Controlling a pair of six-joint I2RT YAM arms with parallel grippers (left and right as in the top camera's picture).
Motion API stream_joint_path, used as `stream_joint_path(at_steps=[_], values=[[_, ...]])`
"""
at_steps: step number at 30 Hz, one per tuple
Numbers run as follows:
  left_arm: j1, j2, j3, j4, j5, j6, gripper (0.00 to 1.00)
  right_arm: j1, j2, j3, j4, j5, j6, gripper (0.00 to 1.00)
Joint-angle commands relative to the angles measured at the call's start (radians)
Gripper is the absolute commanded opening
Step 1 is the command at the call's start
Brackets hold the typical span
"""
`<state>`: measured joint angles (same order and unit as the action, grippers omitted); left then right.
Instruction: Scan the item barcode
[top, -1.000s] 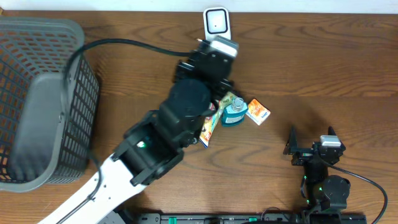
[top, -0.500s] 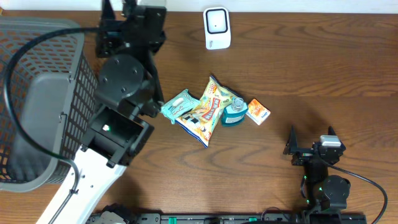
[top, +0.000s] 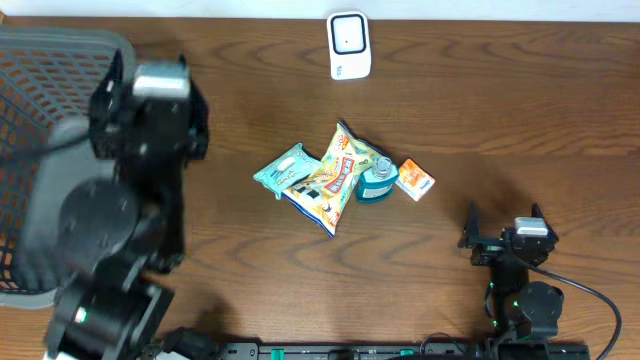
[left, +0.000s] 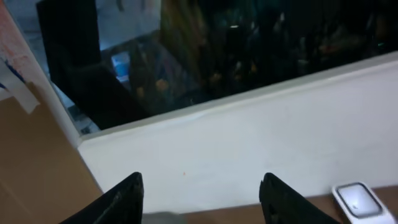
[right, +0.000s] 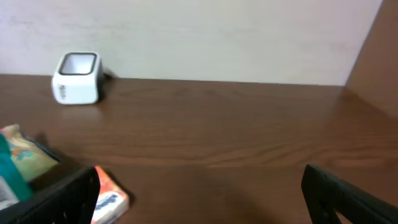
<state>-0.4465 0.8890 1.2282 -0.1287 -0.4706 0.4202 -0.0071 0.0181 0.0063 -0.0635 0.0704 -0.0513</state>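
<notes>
On the left gripper (left: 202, 202) the jaws stand apart, nothing between them; on the right gripper (right: 202, 196) they gape wide, empty too. The left wrist view faces the wall (left: 236, 143), catching only the scanner (left: 356, 200) at its corner. Overhead alone shows the whole pile mid-way across the bench (top: 520, 120): snack bag (top: 335, 182), teal pouch (top: 287, 168), blue bottle (top: 376, 183), orange packet (top: 414, 179), apart from both grippers. Their print is too small to read.

white plastic scanner box (top: 349, 45): 1
grey mesh basket (top: 40, 60): 1
foil snack packets (top: 337, 178) (top: 286, 170): 2
teal bottle (top: 377, 184): 1
orange carton (top: 414, 180): 1
</notes>
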Motion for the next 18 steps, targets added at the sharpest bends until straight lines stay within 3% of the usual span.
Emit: stream_joint_path(at_steps=[1, 4, 8, 11, 14, 18], values=[[0.005, -0.143, -0.101, -0.001, 0.118, -0.034, 0.63, 0.001, -0.002, -0.001, 0.0, 0.043, -0.077, 0.99], [0.021, -0.229, -0.145, 0.003, 0.193, -0.045, 0.63, 0.001, -0.002, -0.001, 0.0, 0.043, -0.077, 0.99], [0.085, -0.293, -0.158, -0.002, 0.256, -0.159, 0.64, 0.002, -0.002, -0.001, 0.007, 0.032, -0.076, 0.99], [0.13, -0.308, -0.158, -0.016, 0.308, -0.206, 0.65, 0.002, -0.002, -0.001, -0.01, -0.079, -0.028, 0.99], [0.164, -0.316, -0.158, -0.041, 0.405, -0.236, 0.67, 0.002, -0.002, -0.001, -0.008, -0.135, 0.128, 0.99], [0.206, -0.335, -0.158, -0.072, 0.557, -0.251, 0.73, 0.002, -0.002, -0.001, -0.008, -0.166, 0.526, 0.99]])
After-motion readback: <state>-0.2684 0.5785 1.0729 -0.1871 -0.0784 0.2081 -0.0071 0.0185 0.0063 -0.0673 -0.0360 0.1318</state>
